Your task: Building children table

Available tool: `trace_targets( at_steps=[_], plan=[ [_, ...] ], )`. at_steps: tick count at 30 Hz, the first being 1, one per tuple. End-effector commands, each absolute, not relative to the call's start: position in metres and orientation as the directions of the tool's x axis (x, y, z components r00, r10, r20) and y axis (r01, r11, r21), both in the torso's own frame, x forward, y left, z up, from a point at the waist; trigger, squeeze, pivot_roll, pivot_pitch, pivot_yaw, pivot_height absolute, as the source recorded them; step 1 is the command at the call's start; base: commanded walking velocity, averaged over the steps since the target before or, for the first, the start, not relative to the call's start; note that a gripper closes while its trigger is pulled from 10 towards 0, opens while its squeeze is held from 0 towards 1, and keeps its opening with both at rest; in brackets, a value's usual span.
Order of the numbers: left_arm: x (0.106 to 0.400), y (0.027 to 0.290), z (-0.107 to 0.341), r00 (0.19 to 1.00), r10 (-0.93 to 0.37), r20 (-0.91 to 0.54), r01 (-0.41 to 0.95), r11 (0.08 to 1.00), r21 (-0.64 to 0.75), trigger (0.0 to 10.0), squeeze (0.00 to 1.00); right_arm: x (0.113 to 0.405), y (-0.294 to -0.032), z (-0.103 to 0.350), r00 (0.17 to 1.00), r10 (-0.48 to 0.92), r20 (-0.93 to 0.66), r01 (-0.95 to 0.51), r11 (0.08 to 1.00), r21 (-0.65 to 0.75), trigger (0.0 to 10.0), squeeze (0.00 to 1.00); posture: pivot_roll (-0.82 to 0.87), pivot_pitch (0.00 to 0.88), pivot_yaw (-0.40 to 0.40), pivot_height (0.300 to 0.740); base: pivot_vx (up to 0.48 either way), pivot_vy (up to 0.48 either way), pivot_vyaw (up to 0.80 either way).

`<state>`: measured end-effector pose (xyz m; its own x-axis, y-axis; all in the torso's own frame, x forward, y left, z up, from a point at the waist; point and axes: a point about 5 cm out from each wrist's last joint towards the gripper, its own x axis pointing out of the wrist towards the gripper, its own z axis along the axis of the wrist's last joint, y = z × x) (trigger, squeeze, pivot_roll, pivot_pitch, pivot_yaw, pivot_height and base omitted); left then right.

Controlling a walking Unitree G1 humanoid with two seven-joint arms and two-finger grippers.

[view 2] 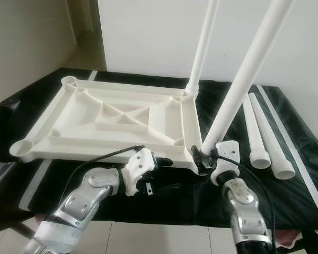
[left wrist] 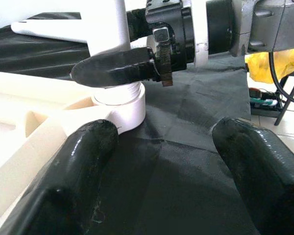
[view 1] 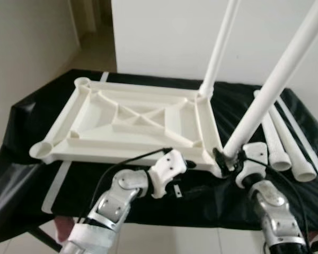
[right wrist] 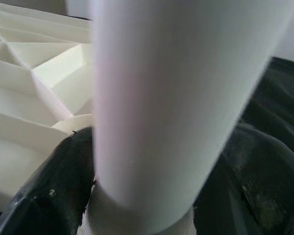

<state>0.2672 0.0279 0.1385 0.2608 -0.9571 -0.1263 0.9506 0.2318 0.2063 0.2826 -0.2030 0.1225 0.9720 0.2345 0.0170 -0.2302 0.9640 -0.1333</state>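
Your right end effector [view 2: 206, 157] is clamped on the base of a white table leg [view 2: 244, 79], just above the near right corner socket [left wrist: 121, 105] of the upturned white tabletop [view 2: 116, 119]. In the left wrist view one black finger [left wrist: 115, 68] presses on the leg right above the socket collar. The leg stands nearly square to the tabletop, but it looks only partly seated. Keep it upright as you turn or press further; forcing it at an angle could cross the joint or lift that corner.

Your left end effector [view 1: 176, 174] has its fingers spread with nothing between them, low beside the tabletop's near edge and close to that socket. Use it to hold the edge down while the right one works.

The far right leg [view 2: 202, 47] already stands in its corner. Two spare legs [view 2: 265, 135] lie on the black-covered surface [view 2: 302, 153] just beyond the right end effector, and both left sockets [view 2: 70, 81] are open.
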Motion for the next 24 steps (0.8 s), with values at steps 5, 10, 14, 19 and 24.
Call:
trace_targets(
  at_steps=[5, 10, 14, 19, 24],
  plan=[
    [0.269, 0.023, 0.141, 0.276, -0.954, -0.116, 0.945, 0.248, 0.211, 10.0, 0.0, 0.285, -0.198, 0.115, 0.898, 0.436, -0.063, -0.44, 0.884, -0.158, 10.0, 0.0, 0.01, 0.0, -0.021, 0.74, 0.0, 0.0, 0.0],
    [0.27, 0.022, 0.142, 0.271, -0.956, -0.116, 0.946, 0.242, 0.216, 10.0, 0.0, 0.29, -0.198, 0.117, 0.879, 0.473, -0.067, -0.477, 0.862, -0.174, 10.0, 0.0, 0.01, 0.0, -0.022, 0.74, 0.0, 0.0, 0.0],
    [0.271, 0.022, 0.142, 0.272, -0.955, -0.115, 0.945, 0.243, 0.217, 10.0, 0.0, 0.293, -0.2, 0.117, 0.873, 0.483, -0.067, -0.487, 0.855, -0.18, 10.0, 0.0, 0.01, 0.0, -0.023, 0.74, 0.0, 0.0, 0.0],
    [0.269, 0.021, 0.14, 0.261, -0.957, -0.124, 0.949, 0.231, 0.212, 10.0, 0.0, 0.297, -0.202, 0.117, 0.873, 0.481, -0.078, -0.487, 0.852, -0.191, 10.0, 0.0, 0.01, 0.0, -0.025, 0.74, 0.0, 0.0, 0.0],
    [0.267, 0.02, 0.136, 0.248, -0.959, -0.137, 0.954, 0.217, 0.207, 10.0, 0.0, 0.302, -0.204, 0.117, 0.861, 0.502, -0.085, -0.508, 0.835, -0.214, 10.0, 0.0, 0.02, 0.0, -0.026, 0.74, 0.0, 0.0, 0.0]
  ],
)
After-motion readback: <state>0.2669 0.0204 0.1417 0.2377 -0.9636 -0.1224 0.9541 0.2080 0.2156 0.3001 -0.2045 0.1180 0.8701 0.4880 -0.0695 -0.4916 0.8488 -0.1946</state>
